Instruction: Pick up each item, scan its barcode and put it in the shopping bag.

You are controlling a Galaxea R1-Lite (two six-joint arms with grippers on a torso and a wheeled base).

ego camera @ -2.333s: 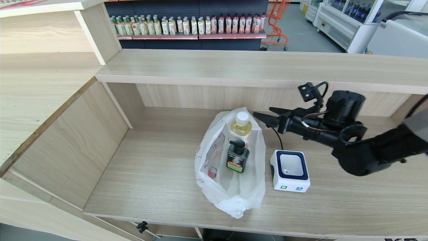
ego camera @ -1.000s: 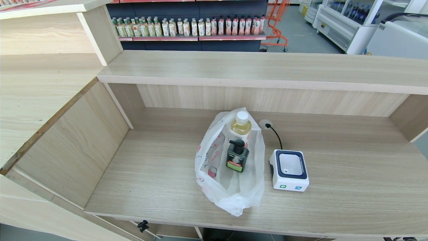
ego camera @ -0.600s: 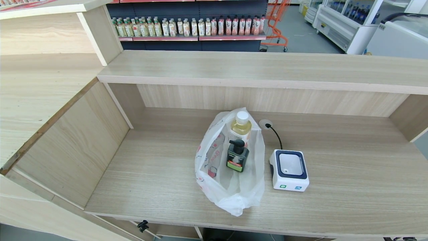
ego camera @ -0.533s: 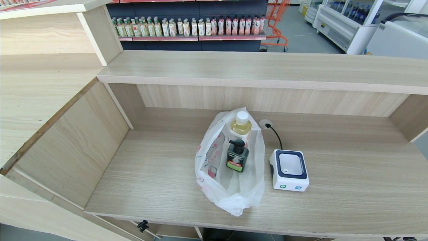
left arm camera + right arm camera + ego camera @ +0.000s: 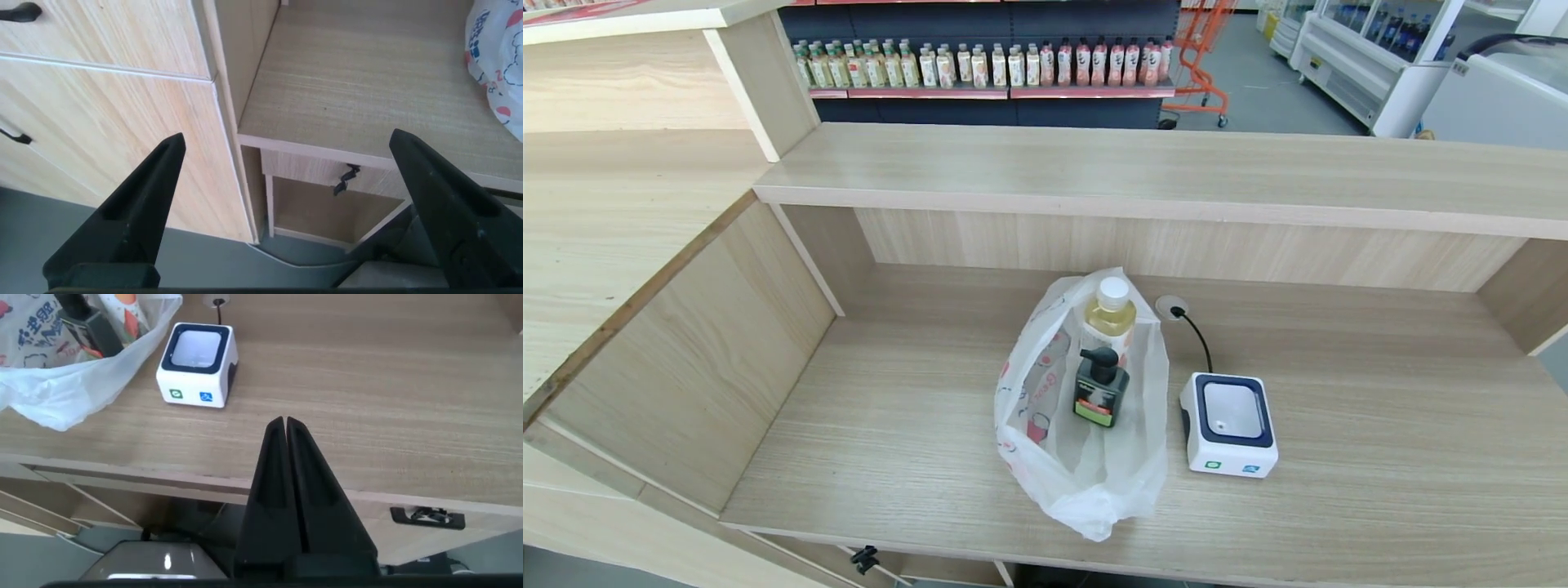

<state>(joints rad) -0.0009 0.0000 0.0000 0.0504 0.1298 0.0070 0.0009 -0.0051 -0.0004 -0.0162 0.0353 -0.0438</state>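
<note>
Both items are in the shopping bag point(image 5: 1086, 490), which lies open on the counter point(image 5: 1380, 490) — clear bottle point(image 5: 1109, 314) w/ white cap & yellow liquid at the far end, dark pump bottle point(image 5: 1101, 388) just in front of it; scanner point(image 5: 1228, 425) stands just right of the bag, window up, black cable point(image 5: 1199, 339) running back to a grommet point(image 5: 1174, 309); L gripper point(image 5: 286, 204) hangs off the counter's front-left corner by the drawer fronts point(image 5: 98, 49), fingers spread wide, nothing btwn them; R gripper point(image 5: 285, 425) is over the counter's front edge, well apart from the scanner — fingers pressed together, empty.
</note>
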